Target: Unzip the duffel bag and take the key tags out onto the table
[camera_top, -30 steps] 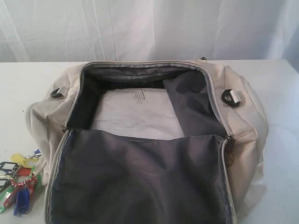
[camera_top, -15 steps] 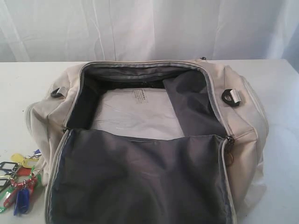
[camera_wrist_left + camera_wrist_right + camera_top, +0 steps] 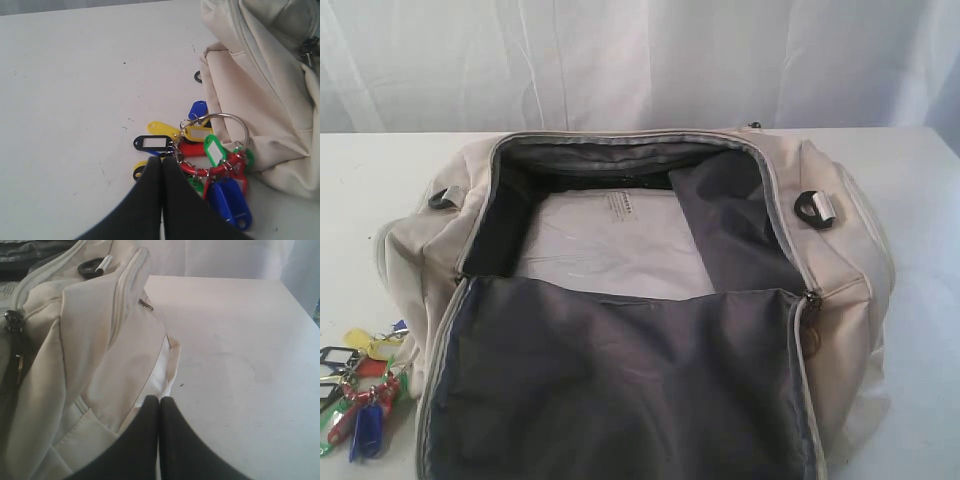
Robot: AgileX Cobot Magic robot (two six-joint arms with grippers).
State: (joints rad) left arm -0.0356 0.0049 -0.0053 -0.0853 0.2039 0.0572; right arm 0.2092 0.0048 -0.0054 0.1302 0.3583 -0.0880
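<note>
The soft cream duffel bag [image 3: 840,260] lies unzipped on the smooth white table [image 3: 380,190]. Its dark grey lining flap [image 3: 620,380] is folded toward six o'clock. The key tags [image 3: 365,385], glossy plastic ovals in five colours on a round metal ring [image 3: 235,122], lie on the table at the bag's eight o'clock. The left gripper [image 3: 161,161] is nearly closed just beside them. The right gripper [image 3: 159,400], clenched and empty, sits by the bag's wrinkled fabric side.

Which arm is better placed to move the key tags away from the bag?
Likely left: the left tool, nearly shut, is beside the key tags; the right tool is at the duffel bag's other end.
</note>
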